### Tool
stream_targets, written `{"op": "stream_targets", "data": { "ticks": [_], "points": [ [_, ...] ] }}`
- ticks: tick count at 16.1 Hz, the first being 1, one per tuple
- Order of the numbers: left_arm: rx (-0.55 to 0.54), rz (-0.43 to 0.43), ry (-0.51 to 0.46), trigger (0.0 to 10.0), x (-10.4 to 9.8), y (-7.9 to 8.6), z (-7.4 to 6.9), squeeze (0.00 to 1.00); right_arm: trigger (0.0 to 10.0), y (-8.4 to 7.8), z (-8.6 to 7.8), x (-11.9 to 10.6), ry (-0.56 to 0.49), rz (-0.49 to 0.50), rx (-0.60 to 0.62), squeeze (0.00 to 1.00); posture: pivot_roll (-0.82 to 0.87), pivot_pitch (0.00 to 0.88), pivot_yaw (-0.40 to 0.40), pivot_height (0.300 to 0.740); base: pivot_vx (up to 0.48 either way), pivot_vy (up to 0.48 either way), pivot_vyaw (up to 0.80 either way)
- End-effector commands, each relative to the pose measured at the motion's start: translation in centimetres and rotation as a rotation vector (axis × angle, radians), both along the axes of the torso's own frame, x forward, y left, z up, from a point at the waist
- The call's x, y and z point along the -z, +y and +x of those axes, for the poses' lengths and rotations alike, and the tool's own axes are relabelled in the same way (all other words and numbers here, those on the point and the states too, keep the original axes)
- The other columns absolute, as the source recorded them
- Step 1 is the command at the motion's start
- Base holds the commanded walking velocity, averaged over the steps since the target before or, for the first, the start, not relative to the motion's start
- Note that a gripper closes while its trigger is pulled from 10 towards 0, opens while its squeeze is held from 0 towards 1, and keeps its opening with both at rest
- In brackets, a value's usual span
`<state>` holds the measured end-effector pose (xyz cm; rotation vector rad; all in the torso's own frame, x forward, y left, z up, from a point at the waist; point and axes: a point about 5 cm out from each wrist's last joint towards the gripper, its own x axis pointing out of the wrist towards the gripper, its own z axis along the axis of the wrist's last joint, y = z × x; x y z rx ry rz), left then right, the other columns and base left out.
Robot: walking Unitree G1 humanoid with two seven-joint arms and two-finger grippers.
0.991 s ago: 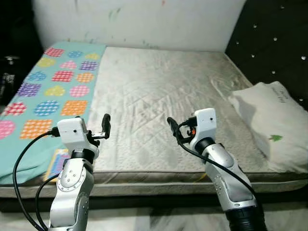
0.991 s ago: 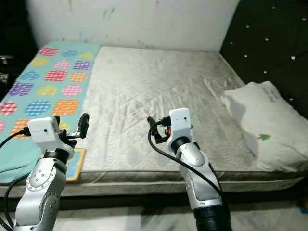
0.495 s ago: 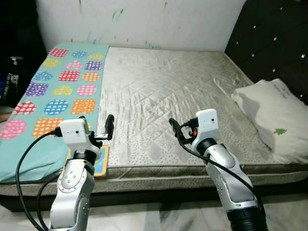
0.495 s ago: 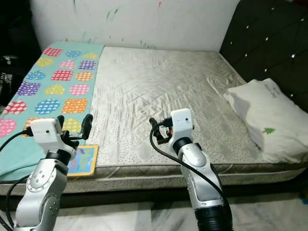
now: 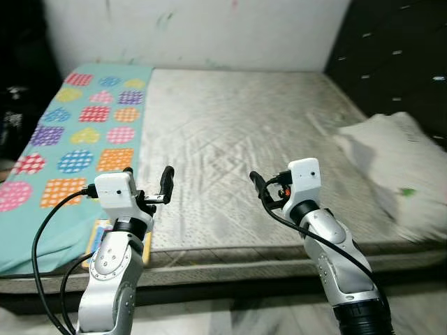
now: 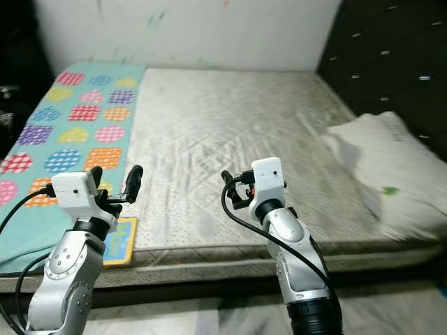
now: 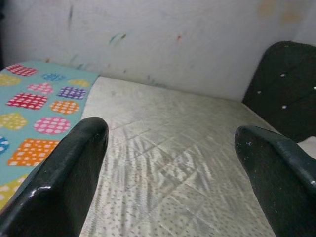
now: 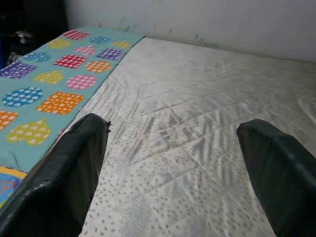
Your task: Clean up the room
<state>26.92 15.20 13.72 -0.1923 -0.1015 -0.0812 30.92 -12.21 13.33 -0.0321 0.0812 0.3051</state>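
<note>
Your left pincer [image 5: 147,187] and right pincer [image 5: 269,188] hover wide apart and empty above the bare grey quilted mattress [image 5: 244,132]. The small colourful flat book [image 6: 120,241] sits at the mattress edge beside the teal patterned sheet [image 5: 70,125] — a clumsy reach could nudge it off.

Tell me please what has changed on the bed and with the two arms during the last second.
Mostly the view has shifted, so the camera moved, not the things. More of the small colourful book at the mattress edge shows now. Both arms stay raised before the bed, the left pincer and right pincer open and empty as before. The patterned sheet and the pillow lie where they were.
</note>
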Motion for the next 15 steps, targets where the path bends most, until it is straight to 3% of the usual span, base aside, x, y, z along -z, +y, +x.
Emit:
{"op": "stream_targets", "data": {
  "ticks": [1,7,15],
  "points": [
    [0.006,0.001,-0.015,10.0,-0.35,-0.07,-0.01,0.00,10.0,-0.02,0.10,-0.31,-0.015,0.003,-0.002,0.00,0.01,0.016,-0.047,0.740,0.431,0.000,0.00],
    [-0.007,-0.004,-0.006,10.0,-0.24,-0.03,0.06,0.00,10.0,-0.06,0.05,-0.20,-0.015,0.000,-0.002,0.00,0.01,0.017,-0.046,0.740,0.404,0.000,0.00],
    [-0.054,-0.024,0.024,10.0,0.12,-0.14,0.28,0.00,10.0,-0.17,-0.02,-0.03,-0.020,-0.009,-0.008,0.00,0.01,0.015,-0.047,0.740,0.000,0.000,0.00]
  ]
}}
